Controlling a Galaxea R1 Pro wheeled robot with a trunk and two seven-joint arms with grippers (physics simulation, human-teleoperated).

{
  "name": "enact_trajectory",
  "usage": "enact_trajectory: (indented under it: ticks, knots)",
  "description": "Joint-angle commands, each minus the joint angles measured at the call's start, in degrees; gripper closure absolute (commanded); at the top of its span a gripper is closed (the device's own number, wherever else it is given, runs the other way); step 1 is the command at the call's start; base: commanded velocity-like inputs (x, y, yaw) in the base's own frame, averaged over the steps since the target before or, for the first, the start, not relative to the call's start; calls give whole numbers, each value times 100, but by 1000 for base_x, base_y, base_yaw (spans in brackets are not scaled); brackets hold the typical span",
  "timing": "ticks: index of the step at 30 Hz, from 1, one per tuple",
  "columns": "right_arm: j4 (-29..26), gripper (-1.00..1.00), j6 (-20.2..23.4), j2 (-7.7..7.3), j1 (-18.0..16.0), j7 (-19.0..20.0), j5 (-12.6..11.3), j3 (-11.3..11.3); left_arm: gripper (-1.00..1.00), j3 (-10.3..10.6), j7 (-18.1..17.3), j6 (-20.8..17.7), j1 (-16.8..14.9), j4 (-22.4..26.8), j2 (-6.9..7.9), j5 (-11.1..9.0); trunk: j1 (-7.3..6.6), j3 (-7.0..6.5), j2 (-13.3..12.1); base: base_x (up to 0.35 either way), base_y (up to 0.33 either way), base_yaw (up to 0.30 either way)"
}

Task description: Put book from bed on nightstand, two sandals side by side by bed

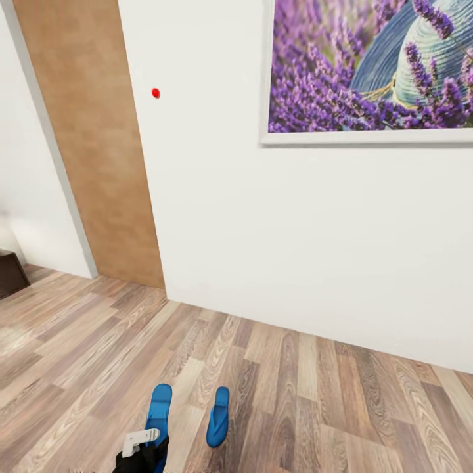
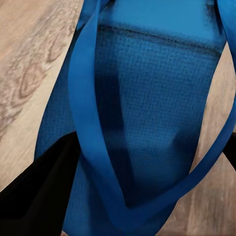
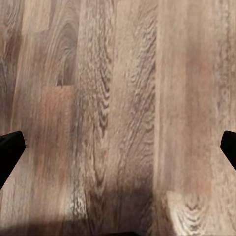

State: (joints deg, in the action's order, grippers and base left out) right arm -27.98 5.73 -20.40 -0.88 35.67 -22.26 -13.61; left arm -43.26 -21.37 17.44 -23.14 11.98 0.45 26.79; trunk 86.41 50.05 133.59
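Two bright blue sandals are close together at the bottom of the head view, the left sandal [image 1: 158,407] held up off the wood-plank floor and the right sandal [image 1: 218,416] lying on it. My left gripper [image 1: 146,441] is over the near end of the left sandal. In the left wrist view that sandal [image 2: 147,113] sits deep between the black fingers [image 2: 34,191], straps toward the camera, held by its two sides. My right gripper [image 3: 118,147] hangs open over bare floor, its fingertips at the picture's edges. The book, bed and nightstand are out of view.
A white wall [image 1: 263,230] stands straight ahead with a framed lavender picture [image 1: 371,66] on it. A light-brown wooden door [image 1: 98,144] is at the left, and a dark-brown furniture corner [image 1: 10,272] at the far left edge. Floor stretches to the right.
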Motion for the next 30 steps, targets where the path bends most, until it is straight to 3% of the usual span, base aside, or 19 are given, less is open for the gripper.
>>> enact_trajectory:
  ticks: [1,9,30]
  knots:
    - [-2,-100,59,1,0,28,-59,-19,100,-51,-16,23,-6,-4,-1,47,-1,9,3,0,0,277]
    - [-6,-100,58,1,0,28,-59,-19,100,-51,-30,17,-6,-4,-1,46,-1,36,3,0,0,209]
    - [-6,-100,51,1,0,32,-59,-19,100,-51,-34,14,-6,-4,-6,46,-1,189,3,0,0,7]
